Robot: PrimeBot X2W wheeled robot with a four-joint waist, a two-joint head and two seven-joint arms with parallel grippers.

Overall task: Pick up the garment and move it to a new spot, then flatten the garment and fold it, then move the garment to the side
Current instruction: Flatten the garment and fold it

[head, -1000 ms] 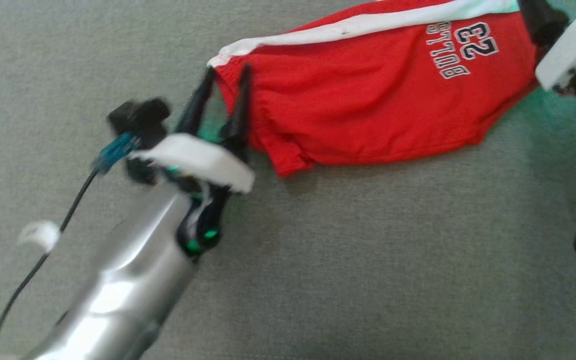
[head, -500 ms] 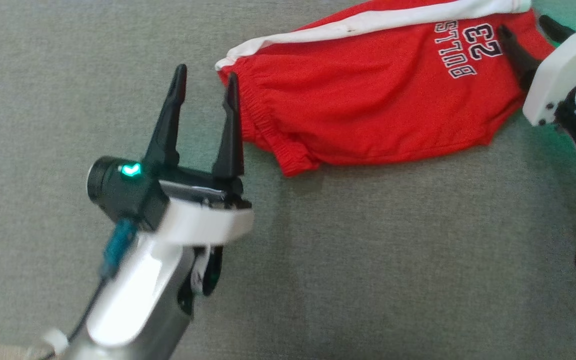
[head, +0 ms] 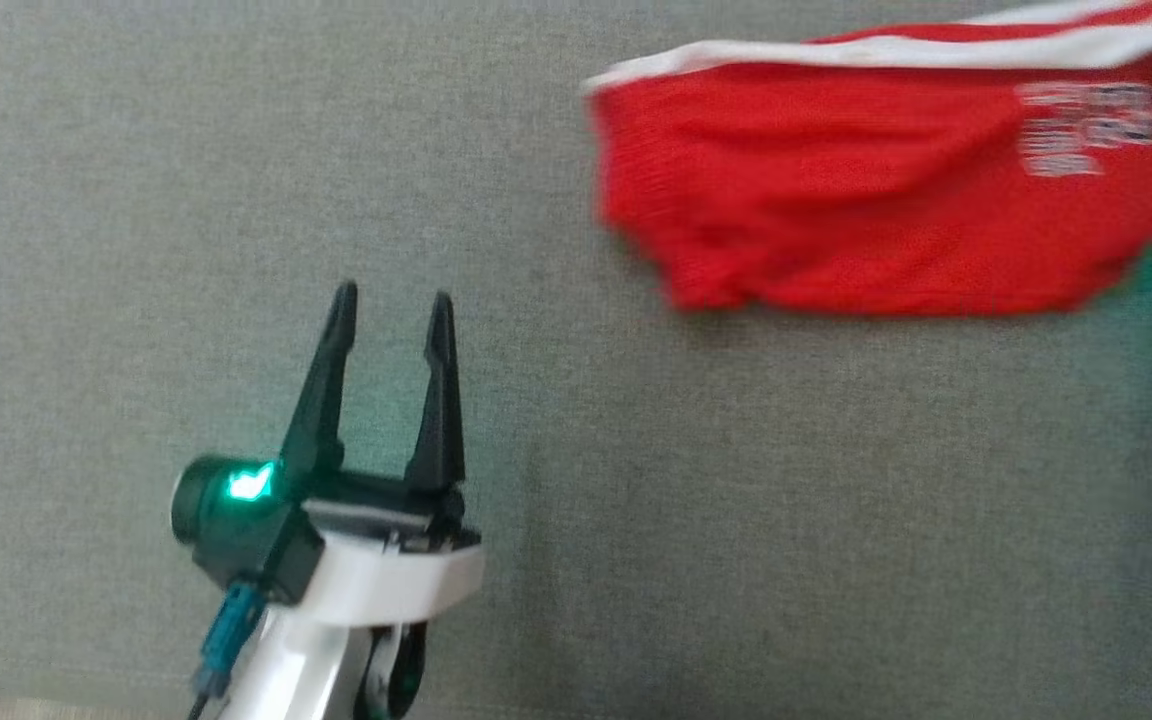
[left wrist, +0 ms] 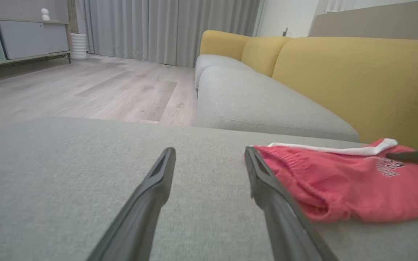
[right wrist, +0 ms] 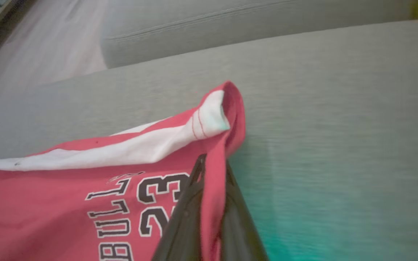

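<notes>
The garment (head: 866, 190) is a folded pair of red shorts with a white side stripe and "BULLS 23" lettering, lying on the grey sofa cushion (head: 696, 520) at the upper right of the head view. My left gripper (head: 391, 310) stands open at the lower left, well apart from the shorts. In the left wrist view the garment (left wrist: 343, 181) lies just right of my open fingers (left wrist: 151, 195). In the right wrist view my right gripper (right wrist: 212, 163) is shut on the garment's (right wrist: 67, 188) red hem edge by the number, the cloth pinched between both fingers.
A second grey seat cushion (left wrist: 259, 105) and yellow backrests (left wrist: 357, 76) lie beyond the garment. Wooden floor (left wrist: 85, 87), grey curtains (left wrist: 165, 29) and a low cabinet (left wrist: 20, 40) are farther off. Green light glows on the cushion beside my right gripper (right wrist: 303, 224).
My right gripper has shut on the garment's right hem. The left gripper has drawn back, open, away from the waistband end. The head view has shifted, and the garment now sits farther right.
</notes>
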